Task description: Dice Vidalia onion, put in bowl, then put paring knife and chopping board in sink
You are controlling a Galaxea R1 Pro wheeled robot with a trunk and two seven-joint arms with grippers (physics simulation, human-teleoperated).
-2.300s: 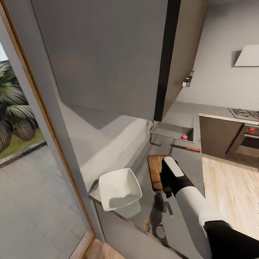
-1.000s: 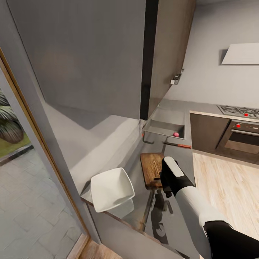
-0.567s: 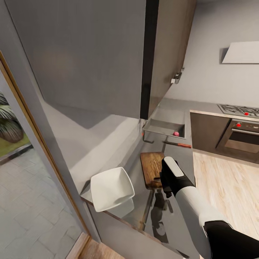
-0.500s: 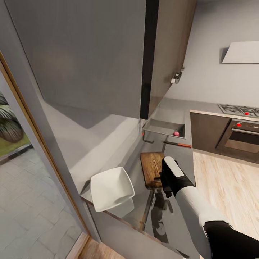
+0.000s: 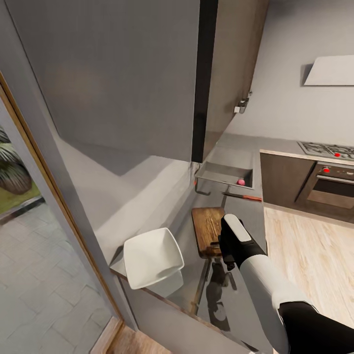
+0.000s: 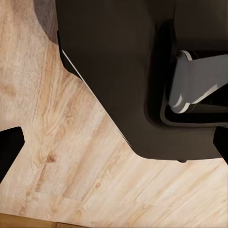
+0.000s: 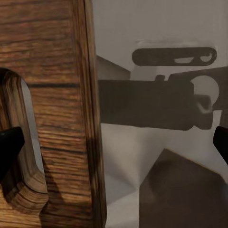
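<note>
Head cam: high, looks down along countertop [image 5: 246, 216] toward sink [image 5: 226, 174]. R wrist cam: close, straight down on chopping board [image 7: 42, 95] edge, shared w/ head view. L wrist cam: faces wood floor [image 6: 71, 166], robot base.

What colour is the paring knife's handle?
Red, on the paring knife beside the sink; best in the head view.

grained brown wood chopping board [image 7: 52, 95] on a glossy, mirror-smooth grey countertop [image 5: 246, 214]; matt pale wood floor [image 6: 71, 166].
</note>
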